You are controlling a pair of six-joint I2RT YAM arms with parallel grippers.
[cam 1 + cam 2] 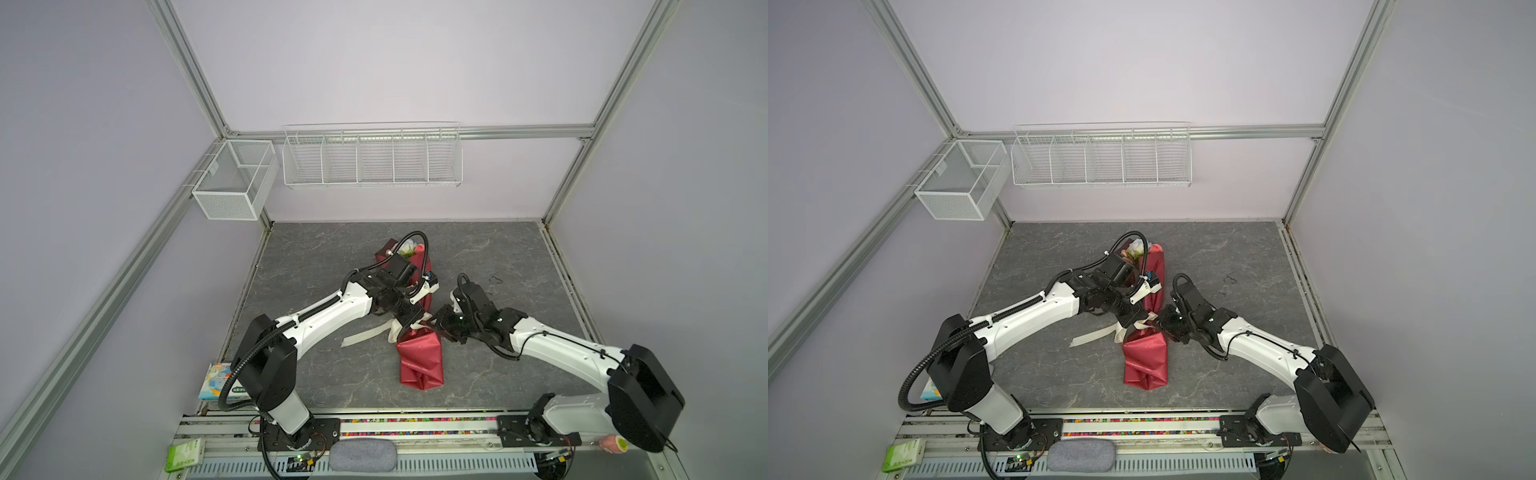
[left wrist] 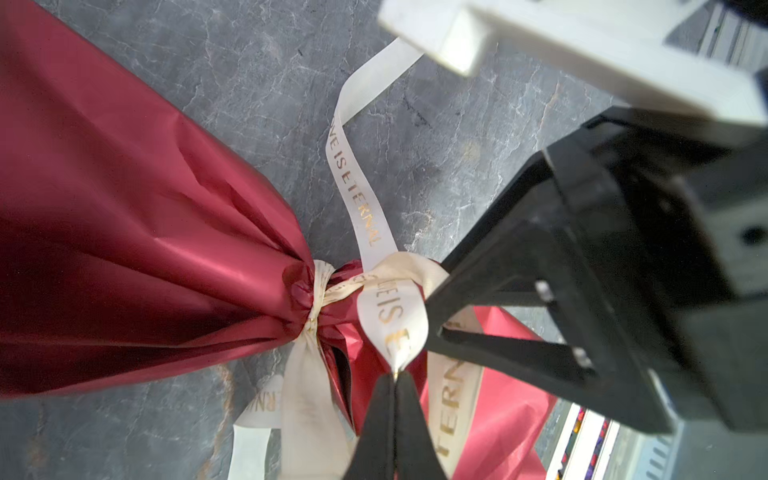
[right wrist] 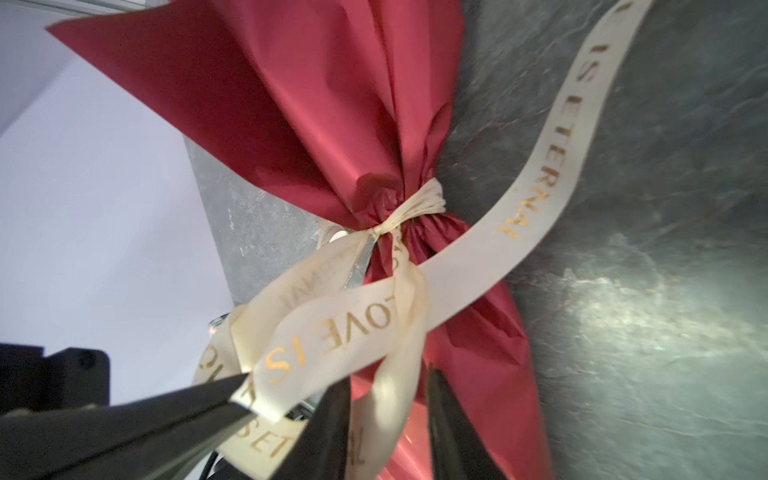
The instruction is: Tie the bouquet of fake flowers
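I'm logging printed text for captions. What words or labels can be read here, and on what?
"LOVE IS ETERNAL": gold print, repeated on the cream ribbon tied round the red-wrapped bouquet of fake flowers.
Too small to read: the green packet by the front rail.
Too blurred to read: the blue patterned pack.

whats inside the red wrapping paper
In both top views a pale flower with green leaves shows at the far open end of the red wrapping paper. The left arm covers the rest of that end, and the paper hides anything else inside.
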